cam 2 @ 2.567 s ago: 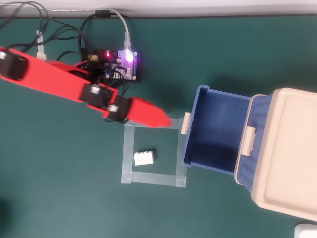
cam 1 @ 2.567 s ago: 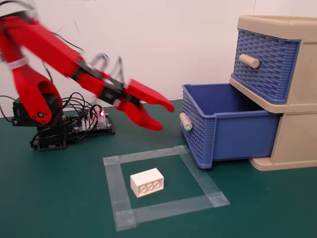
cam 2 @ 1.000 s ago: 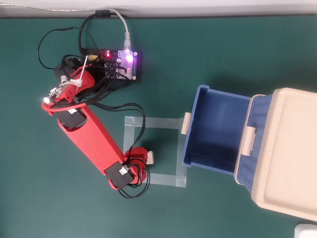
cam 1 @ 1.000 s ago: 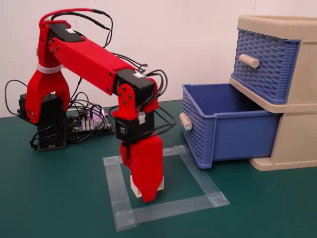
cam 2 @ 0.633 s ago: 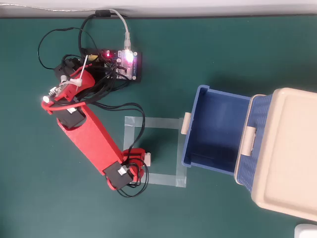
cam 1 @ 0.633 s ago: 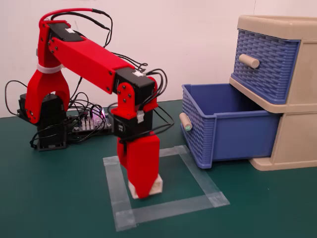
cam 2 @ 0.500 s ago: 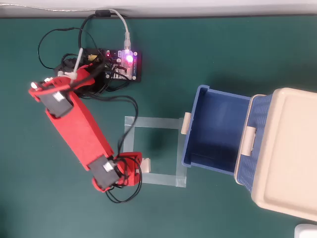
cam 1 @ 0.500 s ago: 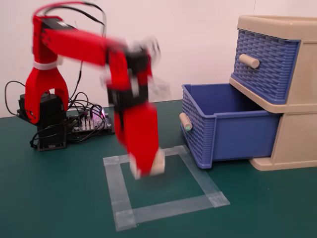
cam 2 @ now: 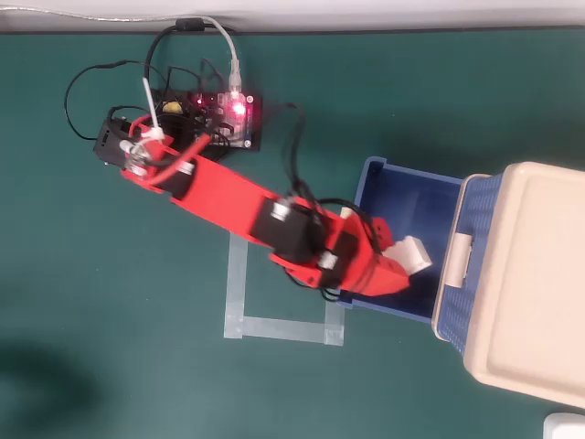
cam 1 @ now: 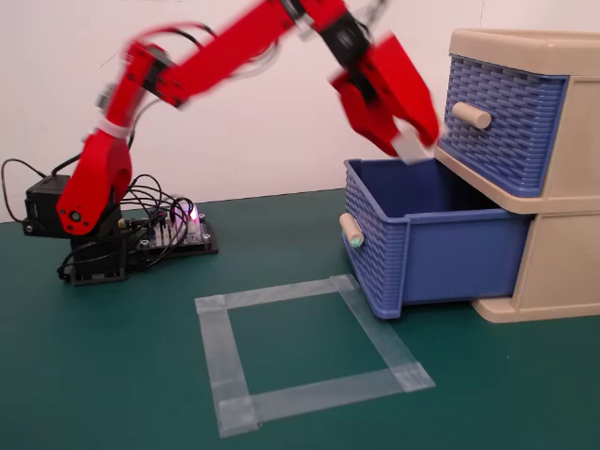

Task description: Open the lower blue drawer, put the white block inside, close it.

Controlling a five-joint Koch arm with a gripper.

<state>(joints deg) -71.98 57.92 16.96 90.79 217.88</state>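
- The red arm's hand (cam 1: 410, 141), blurred in the fixed view, is clamped on the white block (cam 2: 411, 253) and holds it in the air above the lower blue drawer (cam 1: 441, 248).
- That drawer stands pulled out of the beige cabinet (cam 1: 562, 244), its teal-tipped handle (cam 1: 351, 230) facing the taped square (cam 1: 309, 352) on the green surface (cam 1: 112, 375).
- The overhead view shows the block over the drawer's open interior (cam 2: 402, 206).
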